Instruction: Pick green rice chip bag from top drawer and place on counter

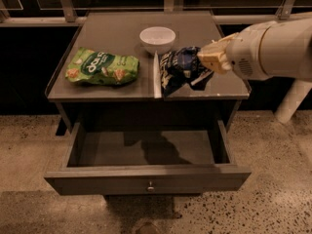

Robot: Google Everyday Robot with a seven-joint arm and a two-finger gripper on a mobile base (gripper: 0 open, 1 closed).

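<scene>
- Camera view: the small dark blue foil snack bag [181, 66], white-lettered with a silvery edge, is right of centre in the frame, over the front part of the flat grey-brown worktop [112, 38]. Its silvery edge points down at the front rim; I cannot tell whether it rests there.
- The cream two-finger hand [208, 58] reaches in from the right on a thick white arm [278, 48]. Its fingers look pinched on the bag's crumpled right end, so the bag hangs sideways from that grip.
- Just behind the bag stands a small white bowl [157, 37]; a larger bright green snack bag [102, 67] lies apart, at left. The bare patch right of the bowl looks like the intended landing spot.
- The wide shallow grey-brown top drawer [146, 178] stands pulled out across the lower frame, round metal knob [150, 185] in front.
- By my judgement, lowering and release remain.
</scene>
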